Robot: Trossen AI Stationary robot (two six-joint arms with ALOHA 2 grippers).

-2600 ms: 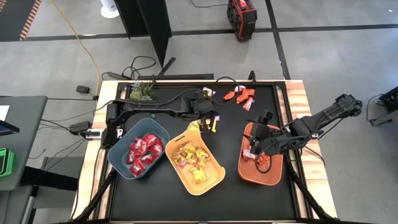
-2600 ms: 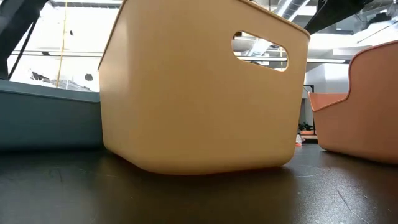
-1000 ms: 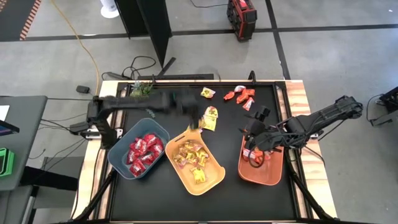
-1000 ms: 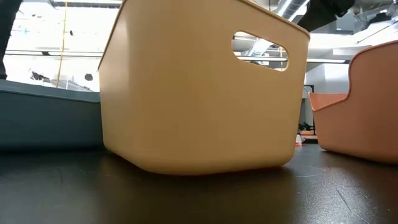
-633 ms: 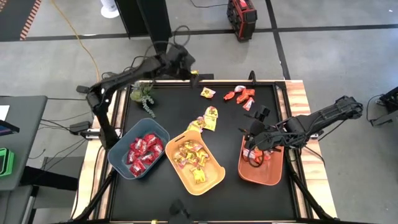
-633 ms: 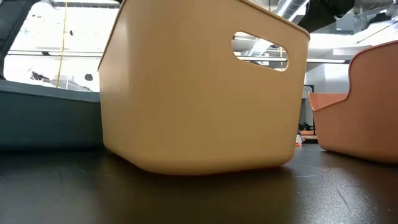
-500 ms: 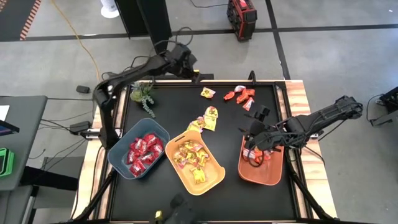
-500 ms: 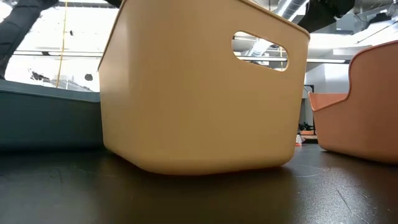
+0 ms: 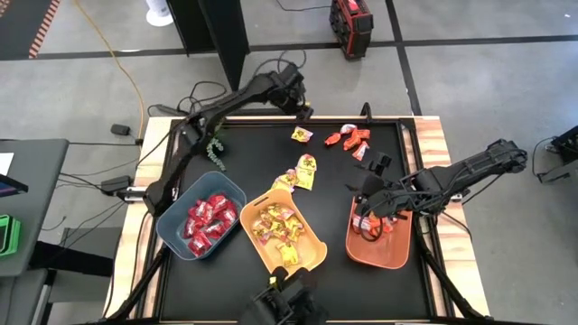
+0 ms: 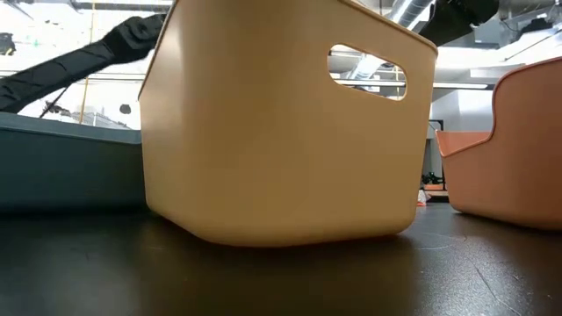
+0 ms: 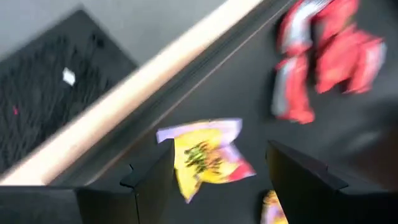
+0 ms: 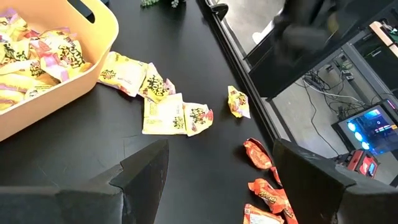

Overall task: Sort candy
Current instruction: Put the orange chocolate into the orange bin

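My left gripper (image 9: 305,110) hangs open over the table's far edge, above a lone yellow candy (image 9: 301,134); in its wrist view that candy (image 11: 208,155) lies on the mat between and beyond the two fingers, untouched. Orange-red candies (image 9: 349,138) lie to its right. More yellow candies (image 9: 305,171) lie by the yellow bin (image 9: 283,236). Red candies fill the blue-grey bin (image 9: 200,215). My right gripper (image 9: 365,200) waits open over the orange bin (image 9: 379,236), nothing between its fingers (image 12: 146,165).
A green sprig (image 9: 215,137) lies at the far left of the mat. The wooden table rim (image 11: 124,118) runs close behind the lone yellow candy. In the low view the yellow bin (image 10: 281,123) fills the middle, the orange bin (image 10: 518,149) to its right.
My left gripper has swung from above the yellow candies near the yellow bin out to the table's far edge, then rightward along it and down, rolling as it went, and now stands over the lone yellow candy. It has opened. No candy has moved.
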